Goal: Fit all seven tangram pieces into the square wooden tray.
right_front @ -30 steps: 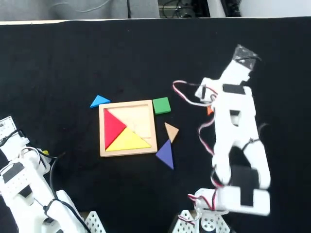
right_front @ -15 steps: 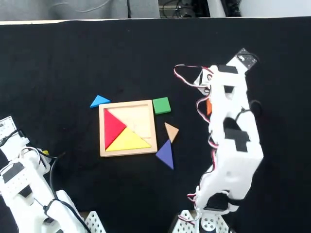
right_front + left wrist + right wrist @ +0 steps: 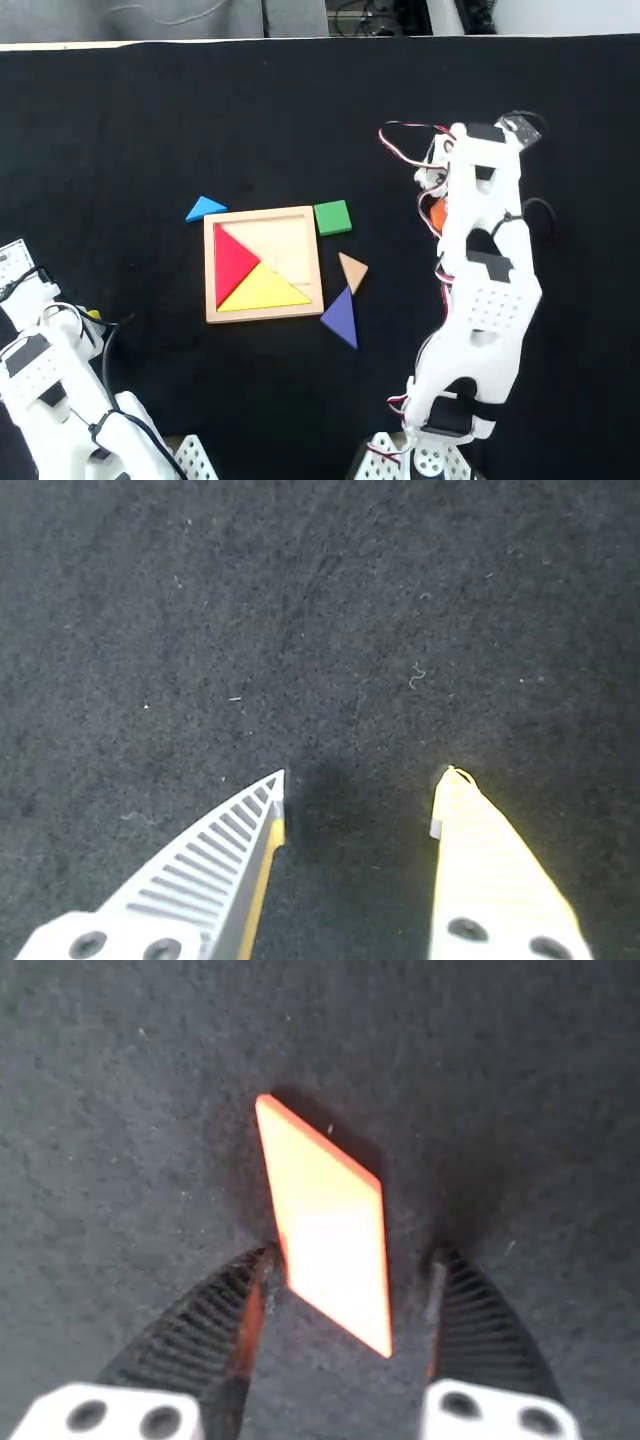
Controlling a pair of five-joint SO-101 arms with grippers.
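A black cloth (image 3: 150, 120) covers the table. The square wooden tray (image 3: 264, 212) lies at its centre, holding a red triangle (image 3: 232, 260) and a yellow triangle (image 3: 265, 290). Well to the right of it, the right gripper (image 3: 352, 1255) stands parted astride a flat orange parallelogram piece (image 3: 328, 1225), one finger at its edge and the other apart from it. The left gripper (image 3: 366, 772), spread wide and holding nothing, hangs over bare cloth at the near left.

Looks like a robotics lab: black-clothed bench (image 3: 130, 110), left arm (image 3: 45, 390) and right arm (image 3: 485, 300) mounted at the near edge, cables (image 3: 365, 15) heaped past the far edge.
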